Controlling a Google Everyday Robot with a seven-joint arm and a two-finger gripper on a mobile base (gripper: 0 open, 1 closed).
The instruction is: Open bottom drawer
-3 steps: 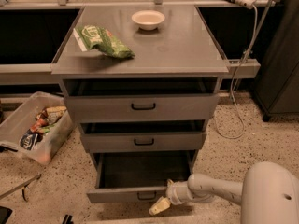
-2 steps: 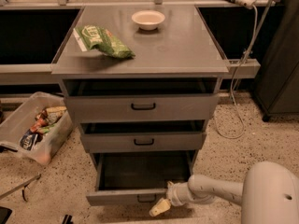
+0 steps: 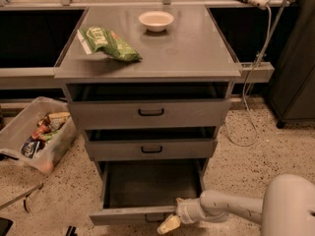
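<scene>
The bottom drawer [image 3: 147, 186] of the grey metal cabinet is pulled far out, showing its shallow dark tray; its narrow front panel [image 3: 129, 215] sits near the picture's lower edge. Its handle is only partly hidden by my gripper. My gripper [image 3: 169, 223] is at the right part of that front panel, just right of the handle, with pale yellow fingertips pointing down-left. My white arm [image 3: 231, 208] reaches in from the lower right. The middle drawer [image 3: 150, 149] and the top drawer [image 3: 150, 113] stand slightly out, each with a black loop handle.
A green chip bag [image 3: 108, 42] and a white bowl [image 3: 156, 20] lie on the cabinet top. A clear bin of snacks [image 3: 37, 134] stands on the floor at left. A white cable [image 3: 251, 102] hangs at right, beside a dark cabinet [image 3: 295, 68].
The gripper and the bottom drawer's front have edged slightly further out toward the camera; otherwise nothing has moved.
</scene>
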